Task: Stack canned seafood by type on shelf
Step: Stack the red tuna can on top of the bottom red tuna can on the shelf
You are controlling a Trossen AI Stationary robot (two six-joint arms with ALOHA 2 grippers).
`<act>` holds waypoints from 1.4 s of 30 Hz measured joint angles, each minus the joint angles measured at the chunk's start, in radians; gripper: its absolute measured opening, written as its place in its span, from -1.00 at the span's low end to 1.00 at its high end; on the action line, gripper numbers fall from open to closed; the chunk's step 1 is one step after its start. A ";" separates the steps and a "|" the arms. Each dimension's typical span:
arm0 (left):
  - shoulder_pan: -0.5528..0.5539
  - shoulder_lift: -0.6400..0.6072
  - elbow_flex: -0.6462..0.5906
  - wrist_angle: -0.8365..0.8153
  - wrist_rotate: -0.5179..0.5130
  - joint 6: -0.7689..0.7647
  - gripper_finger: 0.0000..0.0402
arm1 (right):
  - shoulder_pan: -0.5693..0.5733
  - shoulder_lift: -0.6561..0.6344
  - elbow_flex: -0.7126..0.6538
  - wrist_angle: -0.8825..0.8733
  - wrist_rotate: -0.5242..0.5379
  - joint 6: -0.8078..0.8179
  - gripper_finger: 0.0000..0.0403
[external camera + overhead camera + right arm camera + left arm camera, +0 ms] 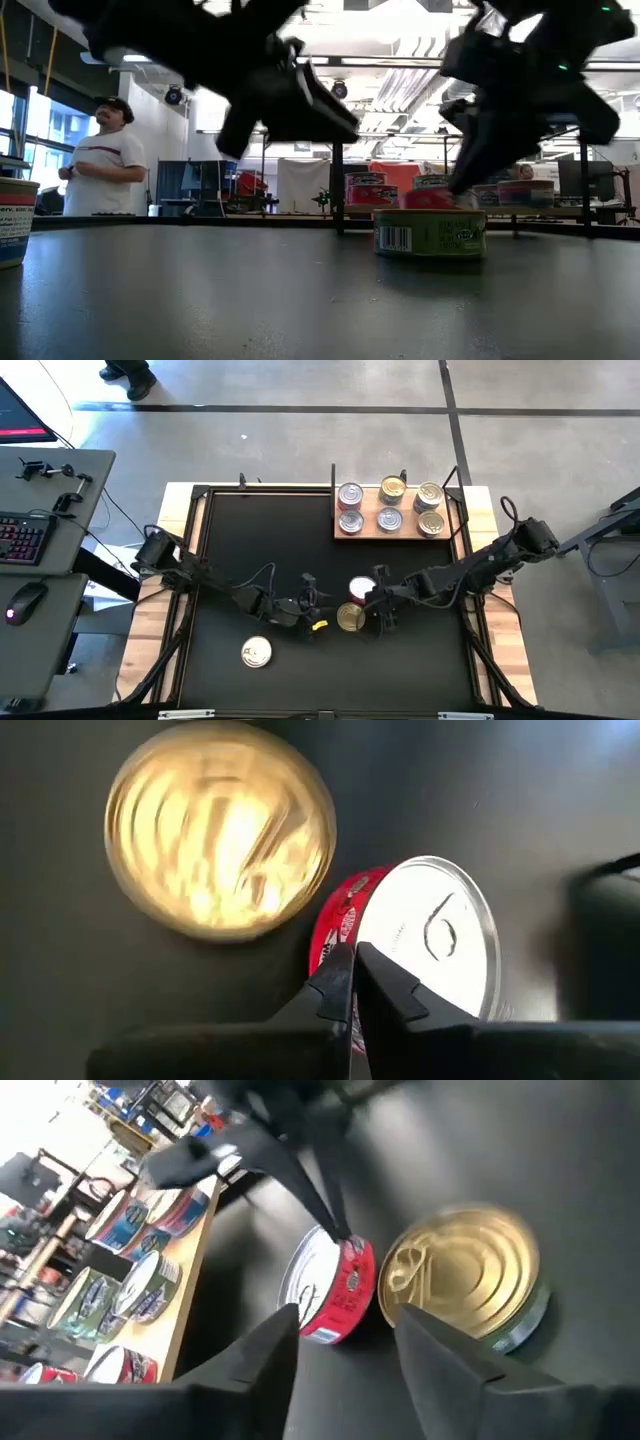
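A red-sided tin with a silver lid (361,591) sits on the black mat, tipped up in the left wrist view (330,1285). Beside it, toward the near edge, a gold-lidded tin (350,618) with a green side (430,232) rests flat on its base. A third tin (257,652) lies nearer the mat's near edge. The wooden shelf (370,507) at the far right holds several tins. My right gripper (383,608) is shut at the red tin. My left gripper (312,602) is open, just left of both tins (345,1345), touching nothing. My right gripper's shut fingertips (345,970) meet the red tin at its red side just below the lid's rim (335,935), coming down at it from above on a slant. The tin stands tilted, its lid turned toward the shelf (312,1275). Whether the tips grip the rim, I cannot tell.
The mat (250,540) has a black frame around it, with bare room left of the shelf. A desk with a keyboard (20,538) and mouse stands off the table's left. A person (100,165) stands in the room beyond. A container (12,220) shows at the low view's left edge.
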 joint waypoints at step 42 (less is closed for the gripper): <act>0.190 0.224 0.257 -0.178 0.194 0.014 -0.17 | -0.084 -0.115 0.001 -0.221 -0.150 -0.156 -0.23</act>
